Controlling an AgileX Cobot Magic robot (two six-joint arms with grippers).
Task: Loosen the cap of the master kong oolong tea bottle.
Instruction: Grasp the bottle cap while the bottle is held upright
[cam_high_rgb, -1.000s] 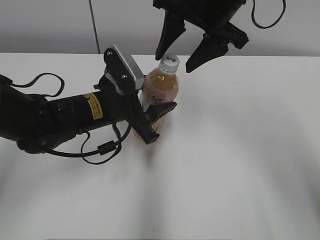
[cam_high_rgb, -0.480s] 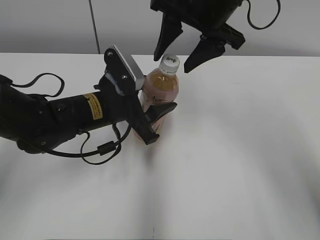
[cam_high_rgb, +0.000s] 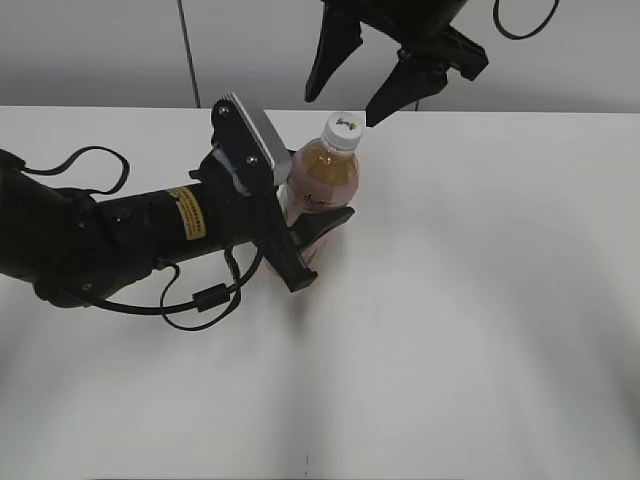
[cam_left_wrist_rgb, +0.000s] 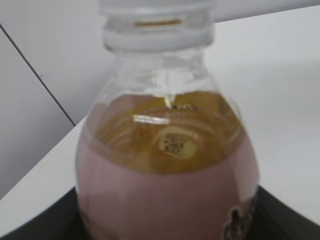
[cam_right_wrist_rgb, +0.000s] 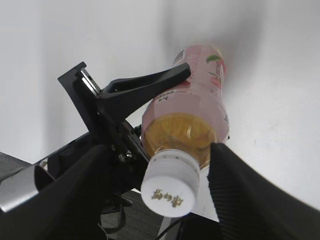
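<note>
White cap (cam_high_rgb: 342, 129) tops the amber, pink-labelled tea bottle (cam_high_rgb: 320, 195).
Left gripper (cam_high_rgb: 305, 240) fingers clamp the bottle, seemingly mid-body; right gripper (cam_high_rgb: 345, 108) fingers spread wide above, flanking the cap untouched.

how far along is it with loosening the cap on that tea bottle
Done: the left pincer is clamped around the pink-labelled clear plastic bottle of amber tea, holding it tilted over the white table. In hand: the right pincer hangs open above the small white screw cap, its fingers either side but not touching. Left: come down, close on the cap and twist; the cap looks fully seated.
</note>
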